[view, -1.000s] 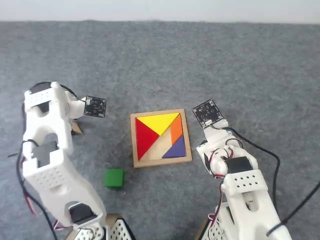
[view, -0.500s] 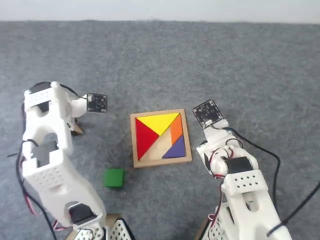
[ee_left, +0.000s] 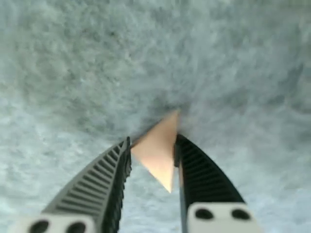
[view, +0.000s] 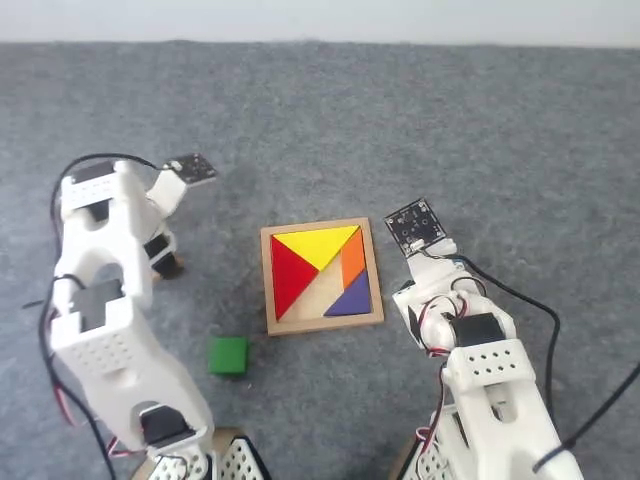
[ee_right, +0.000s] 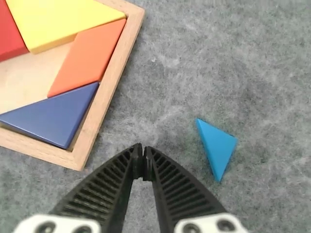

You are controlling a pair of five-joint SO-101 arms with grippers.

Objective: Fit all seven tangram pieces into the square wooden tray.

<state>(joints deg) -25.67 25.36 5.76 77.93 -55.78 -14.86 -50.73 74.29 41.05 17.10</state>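
Left arm [view: 100, 300] is the one that moved. Its wrist has tipped up and back since half a second ago, so the little camera board now sits farther from the tray, while the right side hasn't budged.

The left gripper [ee_left: 153, 140] is clamped on a tan triangle [ee_left: 158, 150], pinched flat between the two fingers with one point sticking out past the tips. It's over the grey carpet [view: 420, 120], well to the left of the tray. Can't tell if the piece touches the carpet or not.

Next over, a green square [view: 228, 355] lies loose on the carpet near the tray's lower left corner.

The wooden tray [view: 322, 323] is in the middle and holds a yellow triangle [view: 318, 245], a red triangle [view: 288, 275], an orange parallelogram [view: 353, 265] and a dark blue triangle [view: 352, 297], with bare wood between the red and the blue.

The right gripper [ee_right: 142, 148] is pinched closed on nothing, just off the tray's corner by the dark blue piece. A light blue triangle [ee_right: 216, 145] lies on the carpet right beside it, not touching.
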